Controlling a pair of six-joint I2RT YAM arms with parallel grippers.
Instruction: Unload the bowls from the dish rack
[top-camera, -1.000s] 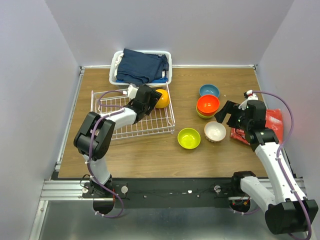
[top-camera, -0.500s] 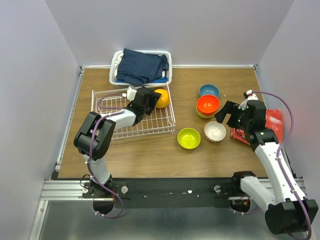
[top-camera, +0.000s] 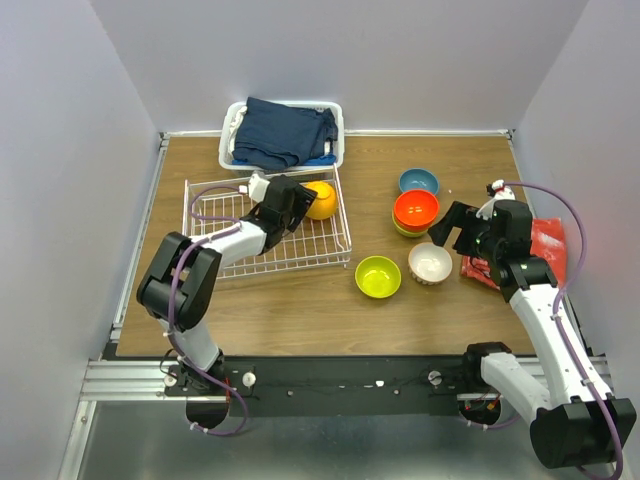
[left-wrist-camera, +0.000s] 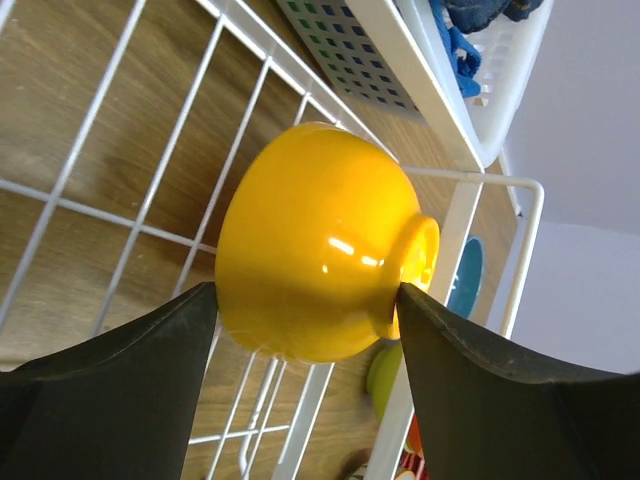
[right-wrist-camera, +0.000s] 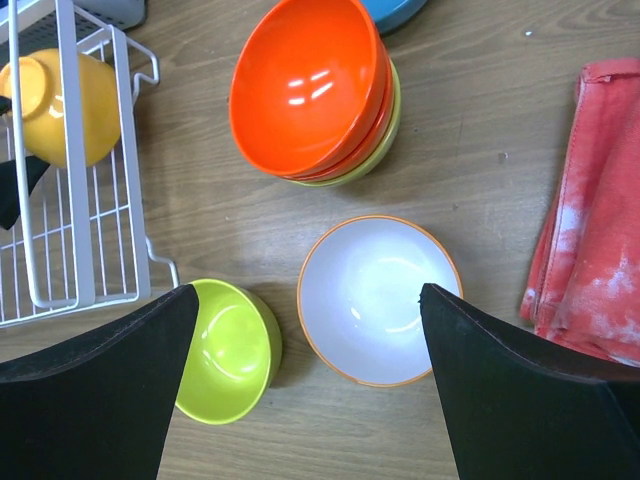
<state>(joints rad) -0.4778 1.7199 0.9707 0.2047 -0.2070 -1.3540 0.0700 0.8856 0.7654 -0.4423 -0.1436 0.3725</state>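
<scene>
An orange-yellow bowl (top-camera: 320, 198) lies on its side in the back right corner of the white wire dish rack (top-camera: 225, 215). My left gripper (top-camera: 298, 203) is shut on this bowl (left-wrist-camera: 320, 250), one finger against its rim side and the other against its foot. Right of the rack stand a blue bowl (top-camera: 418, 181), a red-orange bowl (top-camera: 416, 208) stacked on others, a lime-green bowl (top-camera: 378, 276) and a white bowl (top-camera: 431, 263). My right gripper (top-camera: 455, 230) hangs open by the white bowl (right-wrist-camera: 380, 300), holding nothing.
A white plastic basket (top-camera: 230, 135) with dark blue cloth stands against the back wall, just behind the rack. A red cloth (top-camera: 545, 245) lies at the table's right edge beside the right arm. Grey walls close in three sides.
The left gripper's jaws have narrowed from wide open until both fingers touch the orange-yellow bowl, and the left arm has shifted slightly. The right arm and the other bowls have not moved.
</scene>
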